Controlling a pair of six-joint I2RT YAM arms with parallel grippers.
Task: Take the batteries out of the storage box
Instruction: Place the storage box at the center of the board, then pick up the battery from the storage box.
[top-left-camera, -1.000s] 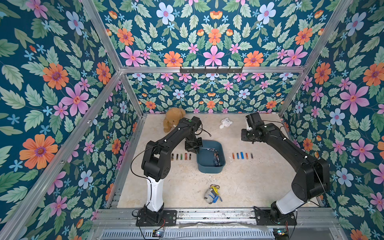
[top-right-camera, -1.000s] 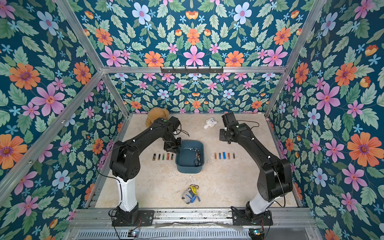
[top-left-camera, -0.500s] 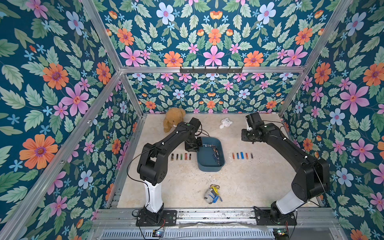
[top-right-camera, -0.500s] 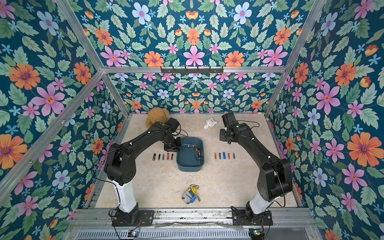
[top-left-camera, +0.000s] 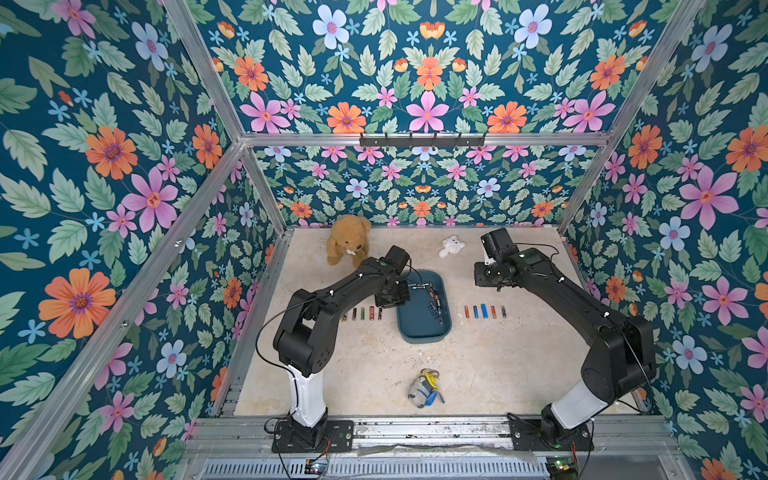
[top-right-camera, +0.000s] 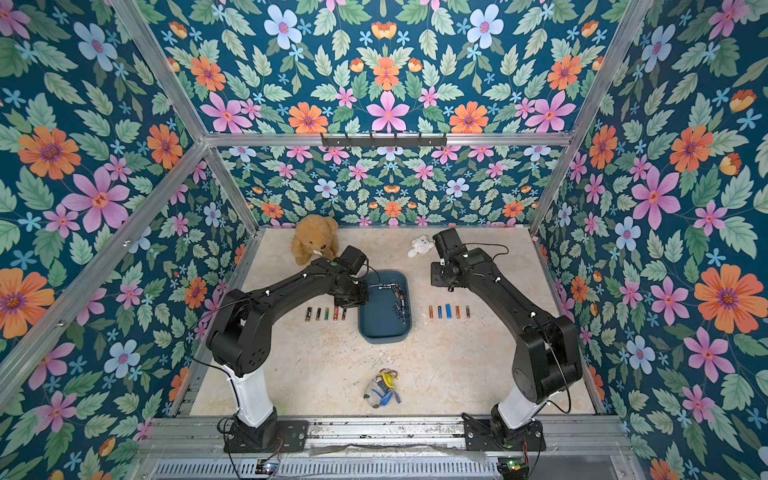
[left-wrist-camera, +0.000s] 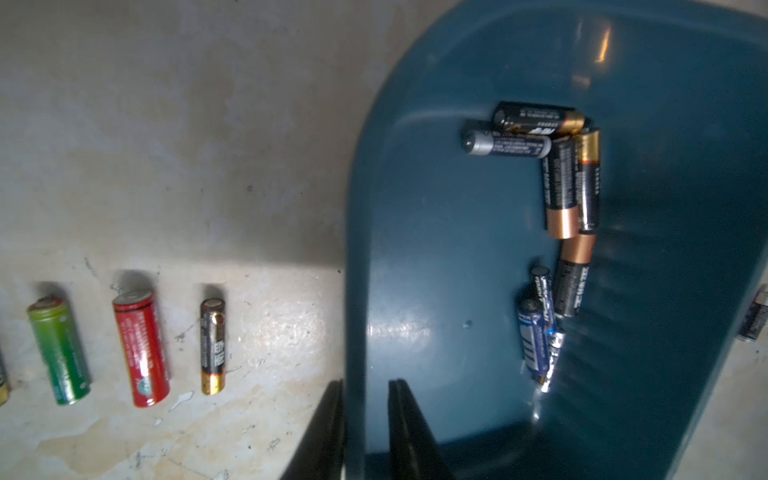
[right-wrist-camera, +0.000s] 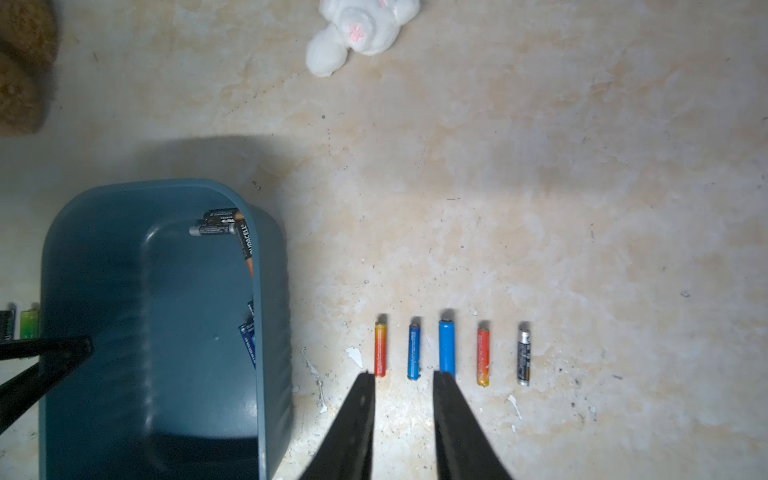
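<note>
The teal storage box (top-left-camera: 415, 328) (top-right-camera: 378, 328) lies mid-table. Several batteries (top-left-camera: 434, 301) (left-wrist-camera: 569, 187) lie inside along its right wall and far end. My left gripper (left-wrist-camera: 365, 399) straddles the box's left wall, one finger outside and one inside. A small gap shows at the inner finger, so it is open. A row of batteries (top-left-camera: 362, 313) (left-wrist-camera: 141, 345) lies on the table left of the box. A second row of batteries (top-left-camera: 484, 311) (right-wrist-camera: 446, 345) lies to its right. My right gripper (right-wrist-camera: 403, 378) hangs open and empty above that second row.
A brown teddy bear (top-left-camera: 348, 241) sits at the back left and a small white plush (top-left-camera: 452, 246) at the back, behind the box. A little grey, blue and yellow toy (top-left-camera: 424, 388) lies near the table's front edge.
My left gripper's jaws have parted slightly on the box's left wall. The batteries inside still lie along the right wall and far end. The right arm has moved slightly toward the box.
</note>
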